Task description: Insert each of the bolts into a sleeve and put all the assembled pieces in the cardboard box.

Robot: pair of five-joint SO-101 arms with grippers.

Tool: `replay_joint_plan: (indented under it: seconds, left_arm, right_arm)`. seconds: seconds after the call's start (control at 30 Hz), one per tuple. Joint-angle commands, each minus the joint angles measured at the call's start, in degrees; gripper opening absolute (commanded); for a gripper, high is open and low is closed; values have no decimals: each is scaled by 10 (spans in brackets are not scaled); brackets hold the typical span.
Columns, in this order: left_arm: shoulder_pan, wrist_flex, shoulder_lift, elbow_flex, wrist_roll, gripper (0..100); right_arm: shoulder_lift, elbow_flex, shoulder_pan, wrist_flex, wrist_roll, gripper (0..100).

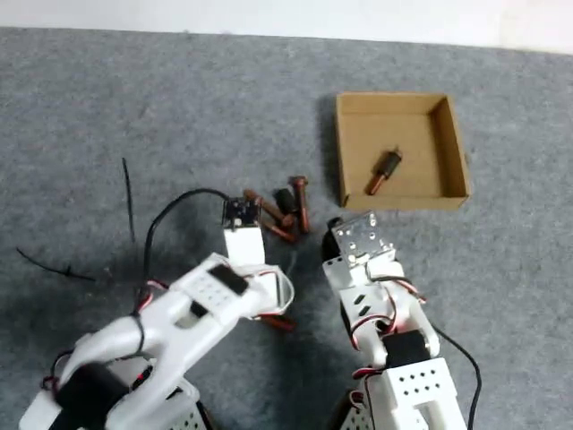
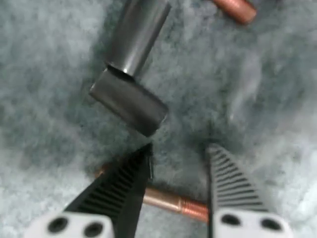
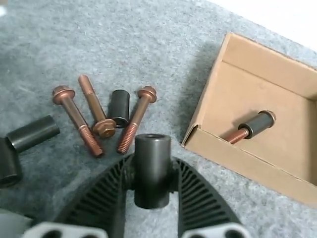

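Right, the cardboard box [image 1: 457, 148] sits past my right arm, with one assembled piece [image 1: 383, 172] inside it. My right gripper [image 3: 152, 173] is clamped on an upright sleeve [image 3: 152, 151]. My left gripper [image 2: 179, 151] is spread apart low over a bolt [image 2: 173, 202] on the mat; contact unclear. Two sleeves [image 2: 128, 101] lie just ahead of it. Three loose bolts [image 3: 77, 119] and another sleeve [image 3: 119, 106] lie near the box.

The high view looks down at a slant over the whole desk [image 1: 81, 98]. The left wrist view sits very close to it. The right wrist view faces far, sharing the bolts [image 3: 78, 120] and box [image 3: 233, 156] with the high view.
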Motion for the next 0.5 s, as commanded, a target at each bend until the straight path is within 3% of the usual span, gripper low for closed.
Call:
replay_joint_plan:
  seconds: [0.0, 0.23, 0.47]
  left_arm:
    - [12, 55, 71, -80, 15, 206]
    - [-10, 93, 110, -121, 20, 144]
    - [44, 198, 110, -163, 21, 130]
  right_arm:
    - [-10, -8, 7, -15, 6, 4]
    - [-10, -8, 7, -16, 7, 4]
    - [-10, -8, 7, -16, 7, 4]
